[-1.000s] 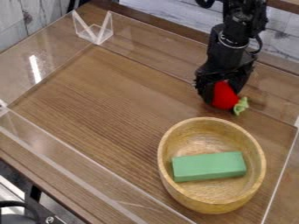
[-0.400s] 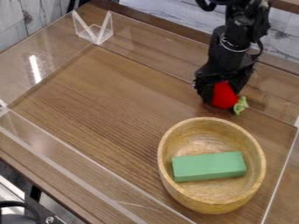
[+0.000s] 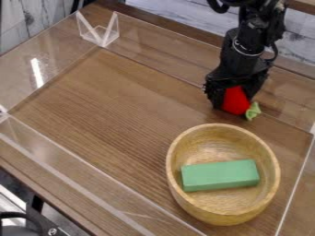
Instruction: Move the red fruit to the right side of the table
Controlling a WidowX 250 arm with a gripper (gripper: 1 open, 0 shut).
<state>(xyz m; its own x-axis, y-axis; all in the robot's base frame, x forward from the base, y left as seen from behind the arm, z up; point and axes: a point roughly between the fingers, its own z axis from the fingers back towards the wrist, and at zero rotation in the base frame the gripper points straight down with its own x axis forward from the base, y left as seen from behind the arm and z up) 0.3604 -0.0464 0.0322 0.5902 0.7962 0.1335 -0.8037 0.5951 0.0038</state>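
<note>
The worktop [image 3: 105, 101] carries the wooden bowl [image 3: 181, 189], set toward 5 o'clock from the centre of the view. The tool [image 3: 231, 91] is positioned toward 2 o'clock, beyond the bowl's 12 o'clock rim, pointing down with its fingers spread wide. The green block [image 3: 220, 174] lies inside the bowl. The red fruit [image 3: 234, 102] rests on the worktop beneath and partly between the fingers, between 2 and 3 o'clock from the centre, its leafy cap [image 3: 253, 111] pointing toward 4 o'clock. Current step, as judged: alignment for the grasp. Confirm that both fingers straddle the fruit's body, close the tool, lift, and transfer toward the right side. Compared with the earlier frame, the bowl, block and fruit show no visible displacement; the tool remains wide, with at most a slight change of pose.
</note>
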